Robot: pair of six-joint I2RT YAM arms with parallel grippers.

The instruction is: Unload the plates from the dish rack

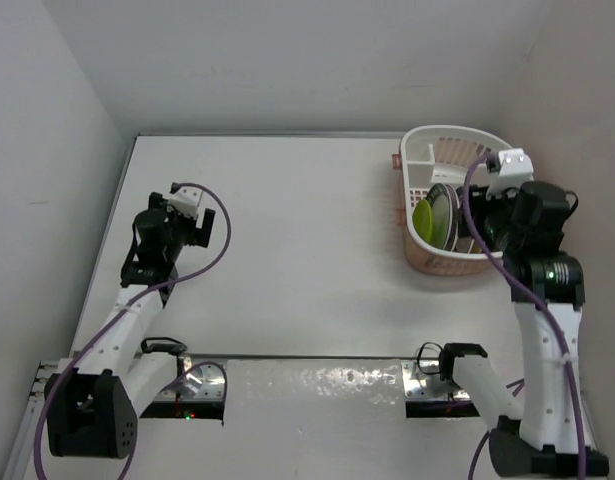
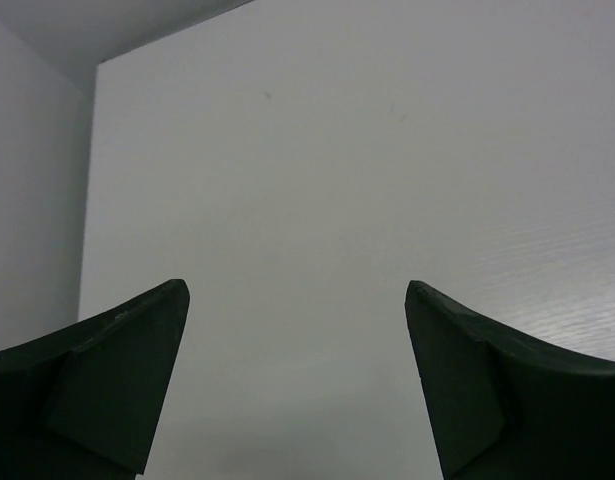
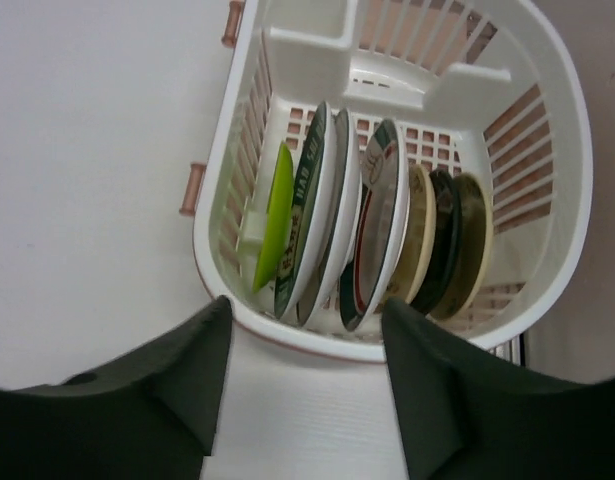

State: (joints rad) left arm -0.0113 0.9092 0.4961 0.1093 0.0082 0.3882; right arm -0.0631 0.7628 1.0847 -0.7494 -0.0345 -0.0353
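So the plates [image 3: 382, 215] are all parked on edge in the dish rack [image 3: 307, 50], packed in a row like records. I'd guess that's why the right fingers [image 3: 305, 305] come in from above the near rim: each plate offers a thin top edge to pinch. Those fingers sit partly spread with nothing between them, and the row starts just beyond the tips. The lime-green plate [image 3: 275, 210] is nearest the left tip, a white one with a dark rim [image 3: 309, 200] is right beside it, the one with the green-red rim is by the right tip, and the tan [image 3: 419, 235], dark [image 3: 445, 240] and olive [image 3: 474, 245] ones lie past the right tip. Count-wise it's one rack and about seven plates, though a couple are jammed so tight I can't swear to it. The left fingers [image 2: 295, 290] are spread wide over bare bench [image 2: 337, 150], holding nothing, with the rack well off to their right. Probably just keeping clear.
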